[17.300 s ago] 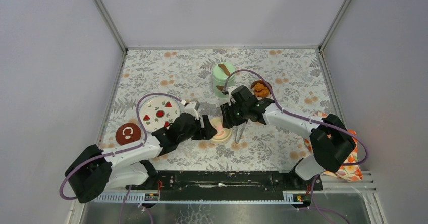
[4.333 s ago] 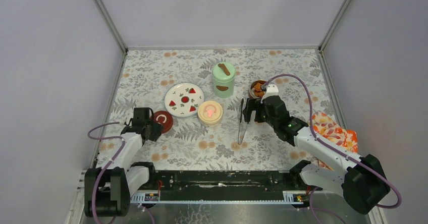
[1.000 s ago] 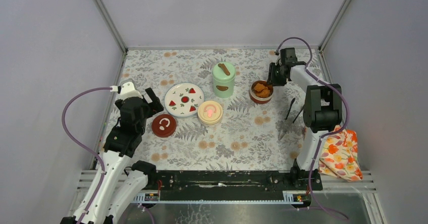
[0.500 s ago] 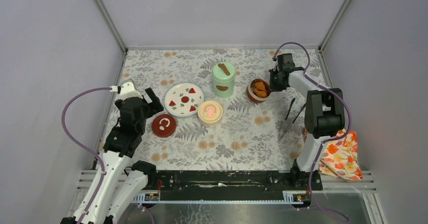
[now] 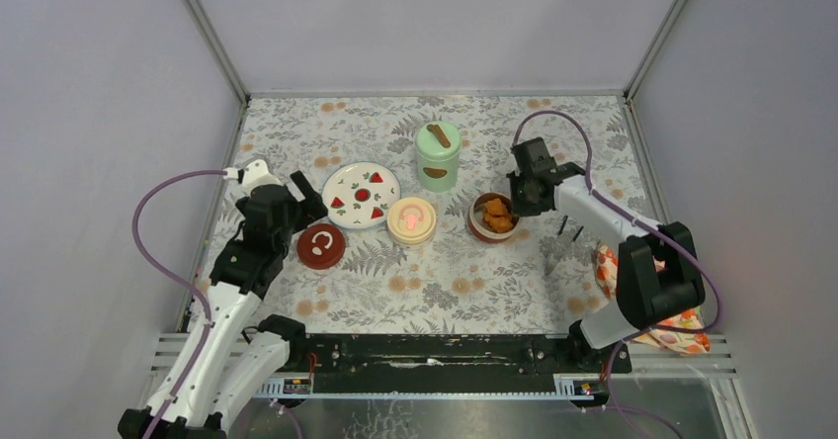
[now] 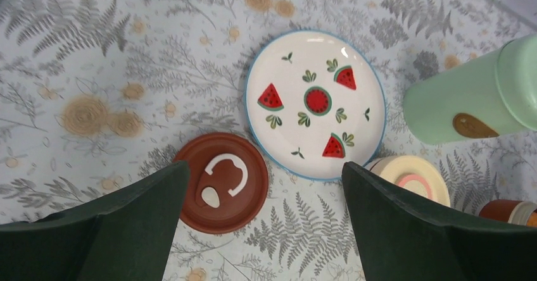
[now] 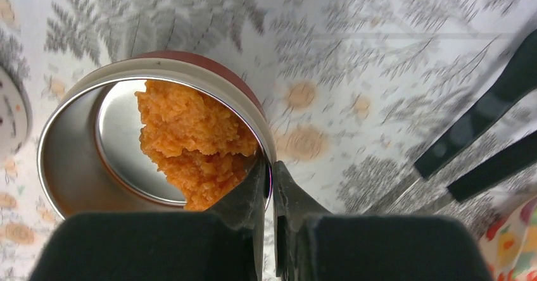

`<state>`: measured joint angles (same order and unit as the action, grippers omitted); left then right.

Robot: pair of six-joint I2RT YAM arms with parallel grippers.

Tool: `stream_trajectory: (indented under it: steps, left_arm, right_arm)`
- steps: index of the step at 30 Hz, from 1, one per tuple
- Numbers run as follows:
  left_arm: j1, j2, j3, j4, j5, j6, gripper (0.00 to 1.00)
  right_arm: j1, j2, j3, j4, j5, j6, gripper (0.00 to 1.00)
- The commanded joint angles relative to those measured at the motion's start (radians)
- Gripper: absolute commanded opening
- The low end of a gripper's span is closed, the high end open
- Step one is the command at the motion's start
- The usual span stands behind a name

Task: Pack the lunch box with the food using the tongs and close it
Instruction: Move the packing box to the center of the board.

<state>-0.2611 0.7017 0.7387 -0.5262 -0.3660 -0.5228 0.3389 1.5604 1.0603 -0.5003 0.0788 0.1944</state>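
The steel bowl [image 7: 69, 161] of orange fried chunks [image 7: 190, 135] stands centre-right in the top view, uncovered. The right pincer [image 7: 269, 174] is clamped narrow on its rim, one finger inside, one outside: judged a grip for shifting the bowl. Whether it clears the counter [image 7: 329, 53] is unclear. The tongs [image 7: 481, 126] lie untouched at right. The left pincer [image 6: 263, 174] hangs wide above the dark-red lid [image 6: 221, 181] at lower left.

Steel bowl [image 7: 69, 161] of orange chunks [image 7: 190, 135]: moved a short way toward the front and slightly left, still centre right. Right gripper [image 7: 269, 180]: arrived from upper right, now clamped on bowl's rim.
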Motion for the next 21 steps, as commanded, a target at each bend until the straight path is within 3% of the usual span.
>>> stream_trajectory:
  steps: [1,10,15,17,21]
  left_arm:
    - [0.000,0.067,-0.015,-0.049,0.065,-0.107,0.98]
    - [0.021,0.075,-0.092,-0.119,0.046,-0.283,0.98]
    - [0.047,0.077,-0.139,-0.152,0.021,-0.373,0.98]
    - [0.061,0.088,-0.168,-0.153,0.036,-0.417,0.98]
    - [0.095,0.102,-0.230,-0.144,0.050,-0.489,0.97]
  right_arm:
    - [0.082,-0.110,-0.074,-0.025,0.040,0.095,0.01]
    - [0.244,-0.136,-0.154,0.010,0.076,0.150,0.02]
    - [0.301,-0.112,-0.170,0.048,0.064,0.155,0.08]
    - [0.318,-0.118,-0.171,0.061,0.051,0.153,0.13]
    - [0.334,-0.178,-0.178,0.093,0.027,0.140,0.34]
